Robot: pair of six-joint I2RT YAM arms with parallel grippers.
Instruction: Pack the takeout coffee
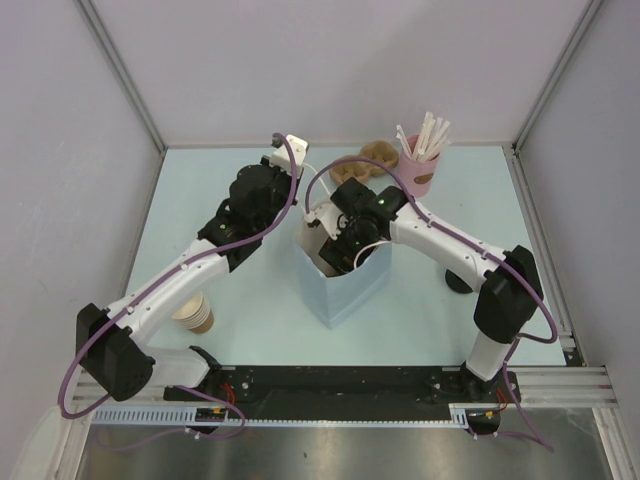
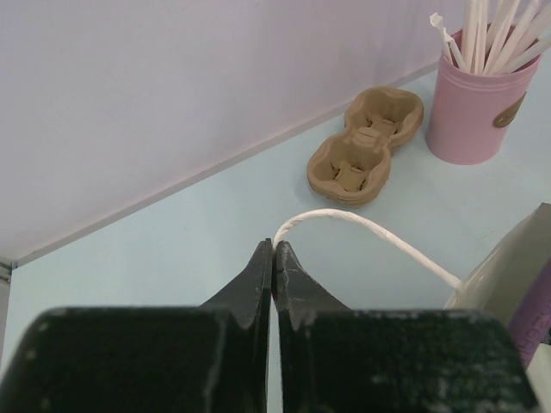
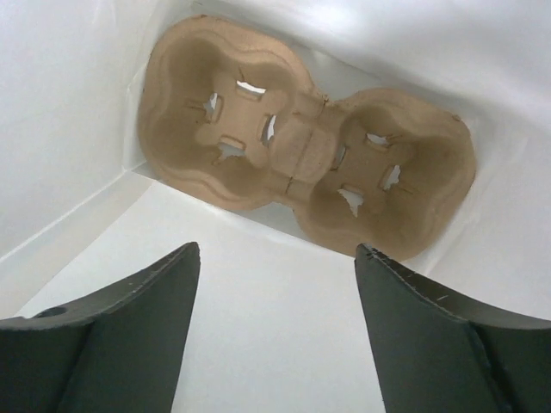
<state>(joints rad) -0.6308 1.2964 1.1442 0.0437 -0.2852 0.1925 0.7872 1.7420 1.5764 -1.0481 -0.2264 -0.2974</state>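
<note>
The takeout coffee is out of view in every frame. A pale blue paper bag (image 1: 345,290) stands open in the middle of the table. My left gripper (image 2: 275,249) is shut on the bag's white string handle (image 2: 362,224), holding it up behind the bag (image 2: 508,267). My right gripper (image 3: 277,249) reaches down inside the bag (image 3: 258,344), jaws wide open with nothing between them. Below it, a brown pulp cup carrier (image 3: 301,155) lies at the bottom of the bag. From above, the right gripper (image 1: 340,245) sits in the bag's mouth and the left gripper (image 1: 297,160) just behind it.
A stack of spare pulp carriers (image 1: 372,157) (image 2: 366,146) lies at the back beside a pink cup of white straws (image 1: 420,172) (image 2: 478,103). A stack of lidless tan cups (image 1: 195,315) stands under the left arm near the front left. Walls enclose three sides.
</note>
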